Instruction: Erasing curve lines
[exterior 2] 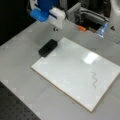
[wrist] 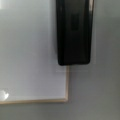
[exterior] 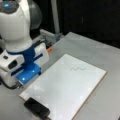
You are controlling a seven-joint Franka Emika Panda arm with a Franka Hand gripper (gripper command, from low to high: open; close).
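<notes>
The curve lines (exterior: 78, 68) are a thin dark squiggle, whole and unsmudged, on the white board (exterior: 62, 87). In a front view they lie near the board's right end (exterior 2: 94, 80). A black eraser block (exterior: 37, 108) rests across the board's corner edge, far from the squiggle in both front views (exterior 2: 48, 47). My gripper (exterior 2: 55, 29) hangs under the white and blue hand, above the table just beyond the eraser and apart from it. In the wrist view the eraser (wrist: 73, 32) fills the upper right beside the board's corner (wrist: 65, 99). No fingers show there.
A small orange object (exterior 2: 81, 28) lies on the grey table behind the board, also seen in a front view (exterior: 49, 49). A metal frame (exterior 2: 87, 13) stands at the table's back edge. Grey table (exterior 2: 22, 65) surrounds the board.
</notes>
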